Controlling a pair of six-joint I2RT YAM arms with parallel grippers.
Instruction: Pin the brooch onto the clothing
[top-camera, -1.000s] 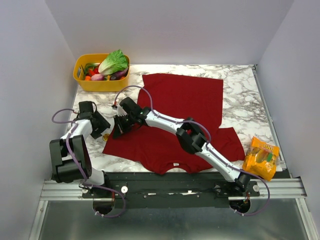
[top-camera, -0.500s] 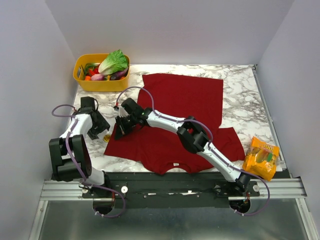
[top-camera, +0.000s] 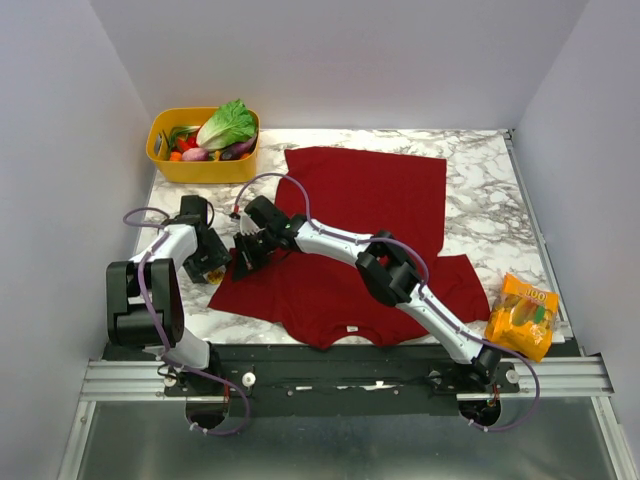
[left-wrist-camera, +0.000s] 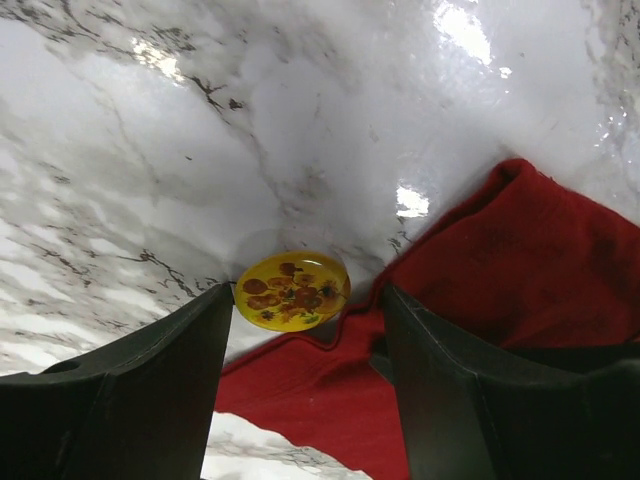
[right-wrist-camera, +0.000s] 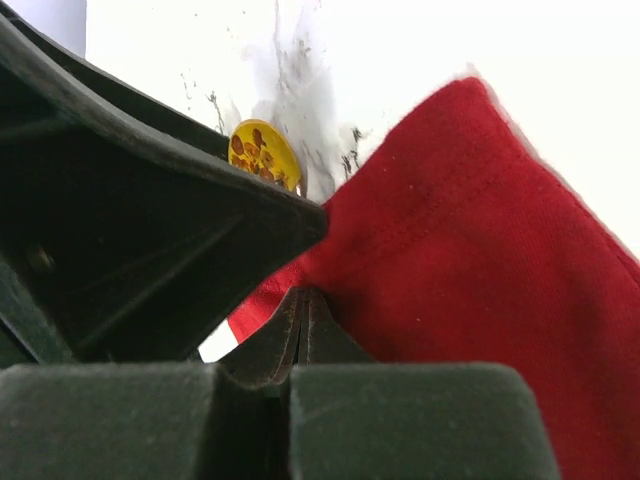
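The brooch (left-wrist-camera: 292, 291), a small yellow disc with a flower print, lies on the marble just off the sleeve hem of the clothing (left-wrist-camera: 520, 260), a dark red T-shirt (top-camera: 360, 210). My left gripper (left-wrist-camera: 308, 335) hangs open right over it, one finger on each side, over the disc and the hem. My right gripper (right-wrist-camera: 303, 300) is shut on the sleeve edge (right-wrist-camera: 480, 260), the cloth puckering at its tips. In the right wrist view the brooch (right-wrist-camera: 263, 153) peeks out behind the left gripper's dark finger. From above, both grippers (top-camera: 208, 265) (top-camera: 243, 258) meet at the left sleeve.
A yellow basket (top-camera: 200, 160) of vegetables stands at the back left. An orange snack bag (top-camera: 522, 315) lies at the front right beside the shirt. White walls close in on both sides of the marble table (top-camera: 490, 190).
My left gripper has swung right and closer to the sleeve, now standing over the brooch. The right gripper has held its place at the sleeve edge.
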